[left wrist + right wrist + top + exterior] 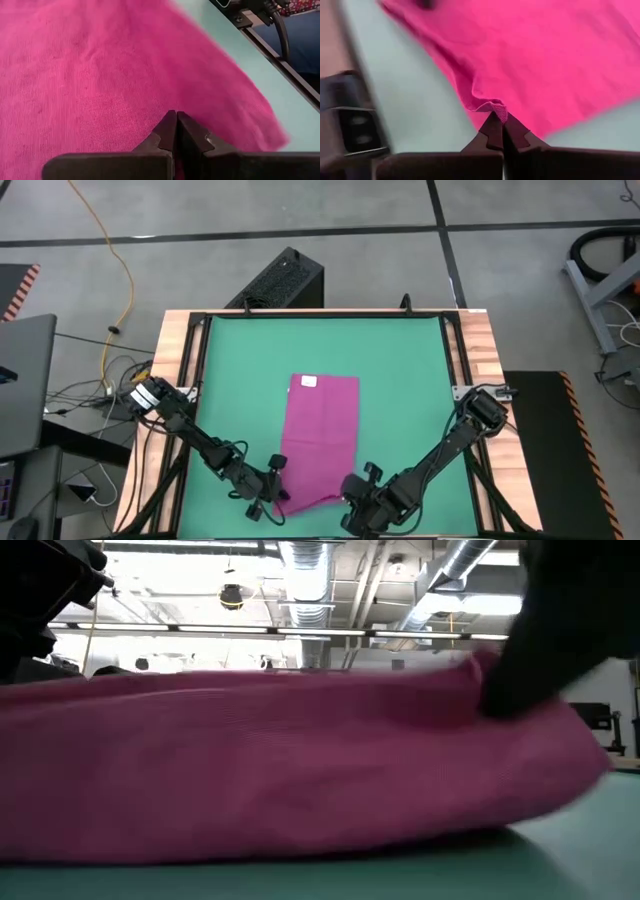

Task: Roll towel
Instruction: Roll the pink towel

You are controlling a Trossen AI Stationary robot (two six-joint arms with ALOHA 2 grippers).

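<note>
The magenta-purple towel (320, 435) lies lengthwise on the green mat (400, 360), its white tag (308, 382) at the far edge. Its near end is raised off the mat; the far part lies flat. My left gripper (280, 492) rests shut on top of the towel's near left corner. My right gripper (352, 492) is shut on the near right corner. In the low view the towel (300, 770) spans the picture's width. My left gripper presses on top of the towel's near left corner with its two shut fingers; the cloth (165, 107) spreads away from the fingertips. My right gripper pinches the towel's near right corner (492, 106) between its two fingertips, where the edge bunches into a small fold. The corner is lifted off the mat.
A wooden frame (180, 350) with black rails borders the mat. A black box (285, 278) stands beyond the far edge. Cables and a laptop (25, 380) lie off the table's left side.
</note>
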